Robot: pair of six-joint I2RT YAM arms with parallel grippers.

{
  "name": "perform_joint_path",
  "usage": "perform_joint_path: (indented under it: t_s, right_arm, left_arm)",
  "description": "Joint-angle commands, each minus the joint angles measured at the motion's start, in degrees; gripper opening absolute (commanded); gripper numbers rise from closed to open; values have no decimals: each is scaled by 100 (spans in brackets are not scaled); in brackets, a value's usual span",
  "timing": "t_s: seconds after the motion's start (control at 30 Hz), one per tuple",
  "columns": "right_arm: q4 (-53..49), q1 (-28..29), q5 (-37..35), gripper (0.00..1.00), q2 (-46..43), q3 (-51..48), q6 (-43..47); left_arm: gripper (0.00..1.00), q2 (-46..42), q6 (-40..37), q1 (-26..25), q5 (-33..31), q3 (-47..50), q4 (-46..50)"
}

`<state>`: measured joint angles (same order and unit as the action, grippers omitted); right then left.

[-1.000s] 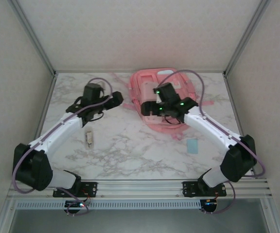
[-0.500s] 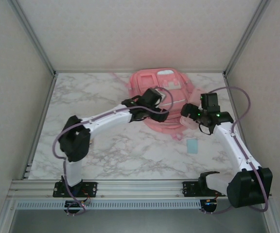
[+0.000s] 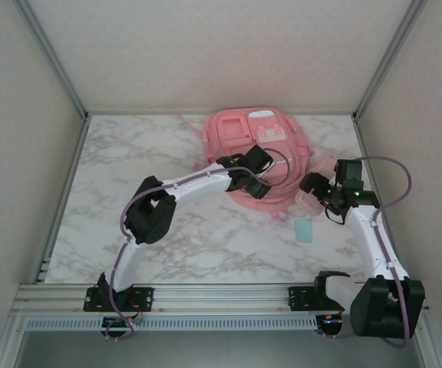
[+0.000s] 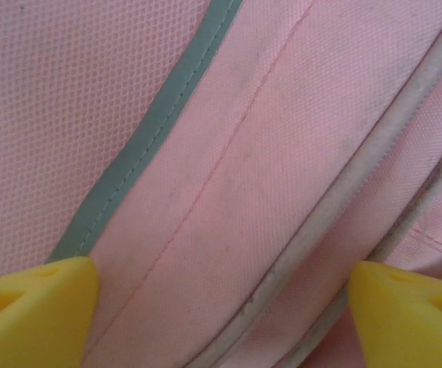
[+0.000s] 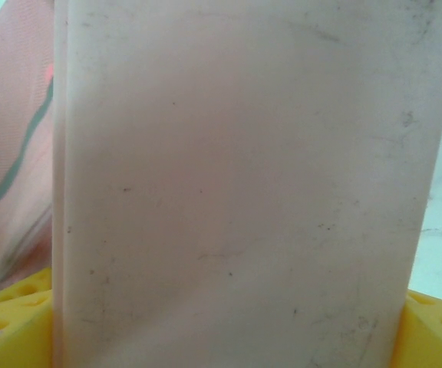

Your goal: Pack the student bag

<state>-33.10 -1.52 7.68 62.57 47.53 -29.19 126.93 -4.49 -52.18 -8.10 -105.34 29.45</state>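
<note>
The student bag [image 3: 245,138] is a big pink backpack lying flat at the back middle of the marble table. My left gripper [image 3: 258,186] hovers close over its near part. In the left wrist view the yellow fingertips [image 4: 29,307] stand wide apart, open, over pink bag fabric [image 4: 298,138] with a grey-green trim. My right gripper [image 3: 313,190] sits just right of the bag. It is shut on a pale pink flat case [image 5: 236,176], both yellow fingers [image 5: 14,322] flush against the case's sides. The bag [image 5: 10,153] shows at the left edge of that view.
A small light blue flat piece [image 3: 304,230] lies on the table [image 3: 206,245] in front of the right gripper. Pink straps [image 3: 324,165] trail right of the bag. Enclosure walls and metal posts [image 3: 75,176] border the table.
The left arm swung from the table's left side across to the bag. The right arm drew back from the bag to the right with the pale case in its fingers.
</note>
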Motion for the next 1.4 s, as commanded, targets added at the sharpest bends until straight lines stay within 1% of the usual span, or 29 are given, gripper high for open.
perform_joint_path:
  t_s: [0.0,0.03,0.07,0.13,0.2,0.27,0.37,0.47,0.57,0.63,0.77,0.9,1.0,1.03,1.07,1.1,1.2,1.37]
  right_arm:
    - [234,-28,188,89,-114,39,15]
    - [224,-24,207,89,-119,40,15]
    - [224,-27,200,88,-113,35,16]
    - [242,-24,190,88,-126,5,5]
    - [299,-24,188,87,-126,-12,-9]
    - [345,-24,187,86,-110,-6,-32]
    - [426,-24,306,84,-39,18,-54]
    - [539,-1,649,82,163,48,-108]
    - [836,165,930,80,421,49,-275]
    - [1005,354,965,79,637,133,-408]
    - [1238,824,925,79,1225,513,-627]
    - [1975,919,1228,79,1940,663,-1358]
    - [2475,1064,1336,80,2462,916,-1708]
    - [2518,1109,1361,83,2614,1053,-1764]
    - [2553,1135,1436,90,2776,1203,-1792]
    - [2625,1136,1560,99,2910,1330,-1803]
    - [2725,1140,1653,99,3042,1475,-1780]
    - [2586,1139,1501,99,2941,1372,-1626]
  left_arm:
    - [61,225,-232,59,-548,-250,90]
    - [44,228,-260,73,-584,-257,13]
    - [33,227,-313,85,-538,-272,-24]
    - [0,234,-420,94,-435,-373,-12]
    - [0,171,-436,118,-304,-464,42]
    - [0,37,-276,162,-103,-578,144]
    - [0,-354,112,321,480,-584,226]
    - [0,-679,901,659,1143,-671,286]
    - [0,-807,1850,1142,2136,-679,143]
    - [0,-879,2193,1284,2458,-623,-30]
    - [0,-1010,2555,1316,2756,-537,-308]
    - [0,-1090,2902,1325,2933,-395,-617]
    - [0,-1143,3079,1324,3011,-290,-809]
    - [0,-1152,3111,1320,3013,-282,-840]
    - [0,-1161,3129,1317,3008,-270,-865]
    - [0,-1175,3147,1324,2997,-259,-880]
    - [0,-1247,3182,1355,2993,-172,-943]
    - [0,-1396,3261,1394,2999,35,-1124]
